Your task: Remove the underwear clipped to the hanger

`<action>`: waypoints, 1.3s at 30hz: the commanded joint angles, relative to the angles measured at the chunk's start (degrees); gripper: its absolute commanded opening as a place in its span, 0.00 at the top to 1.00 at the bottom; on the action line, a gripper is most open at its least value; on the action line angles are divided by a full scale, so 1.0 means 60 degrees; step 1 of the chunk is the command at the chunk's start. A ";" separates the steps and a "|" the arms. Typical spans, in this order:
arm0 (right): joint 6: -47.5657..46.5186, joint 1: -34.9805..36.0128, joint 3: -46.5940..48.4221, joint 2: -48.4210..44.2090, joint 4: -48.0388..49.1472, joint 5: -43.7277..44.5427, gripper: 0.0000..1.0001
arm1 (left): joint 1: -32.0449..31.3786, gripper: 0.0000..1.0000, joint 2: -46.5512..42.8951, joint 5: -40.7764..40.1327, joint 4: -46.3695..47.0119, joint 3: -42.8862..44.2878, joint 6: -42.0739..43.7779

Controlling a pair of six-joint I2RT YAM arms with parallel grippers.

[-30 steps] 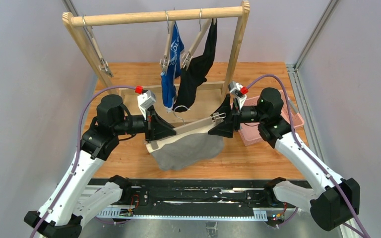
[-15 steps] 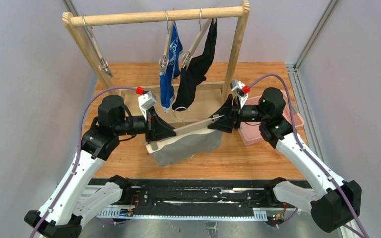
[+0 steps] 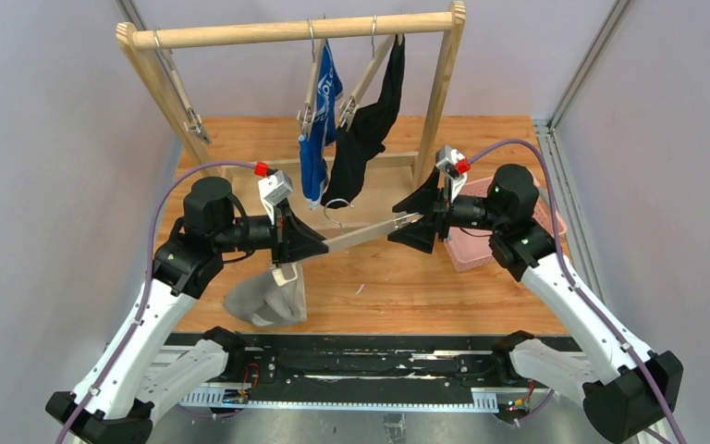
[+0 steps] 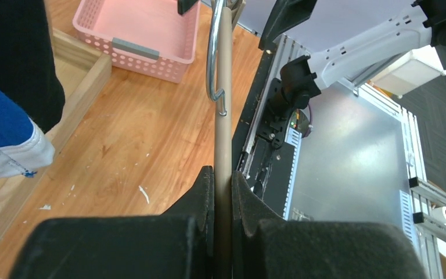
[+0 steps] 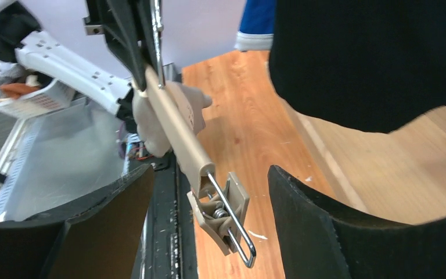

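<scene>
Fingers (image 4: 206,192) of the left gripper (image 3: 319,246) are squeezed tight on the bar of a tan hanger (image 3: 361,234). The bar sits right in the thin gap between them. The grey-beige underwear (image 3: 263,301) hangs from the end of this hanger just under the left gripper. It droops down in a soft bunch to the near edge of the table (image 3: 481,139). The other end of the hanger points at the right gripper (image 3: 409,220). Its fingers (image 5: 308,209) are wide apart, one on each side of the clip (image 5: 223,212). The right wrist view shows a gap between each finger and the clip, and no cloth in the clip. The hanger's metal hook (image 4: 215,58) sticks out from the middle of the bar. Behind the grippers stands a wooden rack (image 3: 287,32). The blue underwear (image 3: 319,139) hangs from a hanger on its top rail. The black underwear (image 3: 370,120) hangs from a hanger just to the right of it, and the two pieces are side by side. One more hanger (image 3: 185,102) hangs at the left end of the rail. A pink basket (image 3: 470,256) sits on the table under the right arm, close to the right edge.
</scene>
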 commanded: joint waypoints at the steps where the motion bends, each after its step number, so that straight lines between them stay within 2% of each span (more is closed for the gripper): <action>1: -0.0405 0.0101 0.0335 -0.0602 -0.0680 0.1978 0.25 | 0.0037 1.00 0.0043 -0.0111 0.0283 0.0374 -0.0059; 5: -0.0238 0.0105 -0.0020 -0.1132 -0.0668 0.2972 0.24 | 0.0031 1.00 -0.0090 -0.0294 0.0724 0.0398 -0.0362; 9: 0.0517 0.0101 -0.1033 -0.1946 -0.0021 0.4147 0.24 | 0.0038 1.00 -0.0396 -0.0484 0.1759 0.0073 -0.0894; 12: 0.1383 0.0101 -0.1876 -0.2366 0.0929 0.4533 0.36 | 0.0035 1.00 -0.0622 -0.0790 0.2548 -0.0254 -0.1248; 18: 0.3062 0.0105 -0.3205 -0.2589 0.3943 0.4122 0.34 | 0.0031 1.00 -0.0796 -0.0787 0.5208 -0.1295 -0.2756; 22: 0.3906 0.0123 -0.3365 -0.2216 0.5827 0.3912 0.34 | -0.0045 1.00 -0.0688 -0.1049 0.5497 -0.1522 -0.2815; 29: 0.5615 0.0411 -0.3168 -0.0677 0.9530 0.3705 0.34 | -0.0292 1.00 -0.0525 -0.1755 0.7134 -0.1959 -0.3800; 35: 0.6196 0.0817 -0.2760 0.0673 1.1203 0.3698 0.34 | -0.0725 1.00 -0.0185 -0.2223 0.8757 -0.2292 -0.4659; 39: 0.6843 0.0941 -0.2517 0.1369 1.2310 0.3639 0.36 | -0.0993 1.00 0.0089 -0.2468 0.8866 -0.2304 -0.4640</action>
